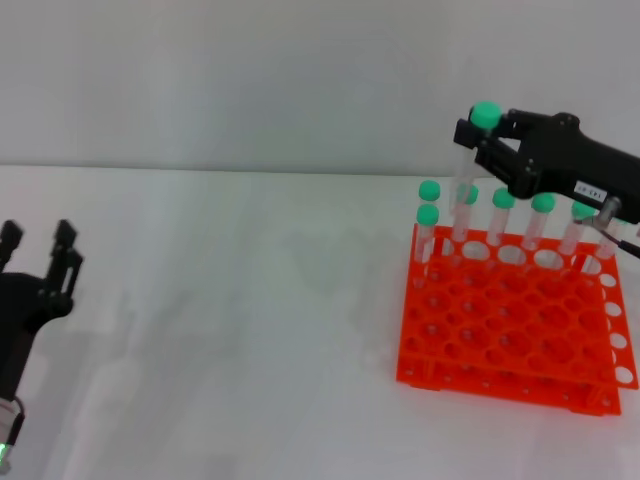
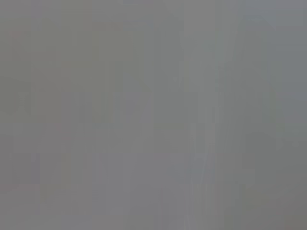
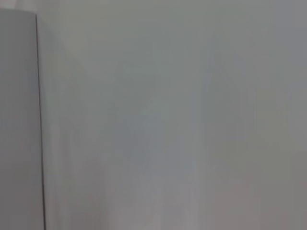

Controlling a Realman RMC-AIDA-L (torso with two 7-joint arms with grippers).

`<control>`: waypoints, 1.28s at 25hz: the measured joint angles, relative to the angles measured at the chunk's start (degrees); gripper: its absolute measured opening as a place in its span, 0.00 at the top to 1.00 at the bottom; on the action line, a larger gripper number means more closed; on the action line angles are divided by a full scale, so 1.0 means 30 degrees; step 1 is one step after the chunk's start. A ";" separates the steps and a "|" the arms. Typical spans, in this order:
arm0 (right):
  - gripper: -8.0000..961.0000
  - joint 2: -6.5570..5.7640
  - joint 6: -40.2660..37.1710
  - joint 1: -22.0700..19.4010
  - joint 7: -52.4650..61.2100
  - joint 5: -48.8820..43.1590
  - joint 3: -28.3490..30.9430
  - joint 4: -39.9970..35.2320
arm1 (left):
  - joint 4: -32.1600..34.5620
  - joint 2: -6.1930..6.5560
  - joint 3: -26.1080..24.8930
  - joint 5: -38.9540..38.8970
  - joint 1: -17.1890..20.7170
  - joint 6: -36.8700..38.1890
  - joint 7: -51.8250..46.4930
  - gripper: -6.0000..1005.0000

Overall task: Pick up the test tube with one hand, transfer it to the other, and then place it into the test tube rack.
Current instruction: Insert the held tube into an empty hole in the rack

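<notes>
The black angular right gripper (image 1: 487, 140) with a white label is clamped on the slim clear green-capped test tube (image 1: 466, 170), upright over the back row of the bright orange two-tier plastic rack (image 1: 520, 340). Its lower end seems, hard to tell, just above a hole; misaligned, it could strike neighbouring tubes (image 1: 500, 222). The left gripper (image 1: 38, 262) is moving at the far left, fingers apart, empty.

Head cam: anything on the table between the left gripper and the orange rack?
Nothing. In the head view, only bare white table lies between the left gripper and the test tube rack. The wrist views show neither.
</notes>
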 joint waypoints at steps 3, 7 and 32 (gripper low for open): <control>0.78 0.0178 0.0822 -0.0160 -0.0032 -0.0273 0.0001 0.0082 | -0.0142 0.0000 -0.0010 -0.0535 -0.0009 -0.0542 -0.0460 0.40; 0.78 0.0773 0.1801 -0.0257 -0.0591 -0.0305 -0.0082 0.0134 | -0.0133 -0.0001 -0.0017 -0.0585 -0.0295 -0.1355 -0.0582 0.40; 0.78 0.1214 0.4996 0.0244 -0.1445 -0.0110 -0.1591 0.1063 | 0.0060 -0.0024 0.0110 -0.0593 -0.0476 -0.1843 -0.0613 0.40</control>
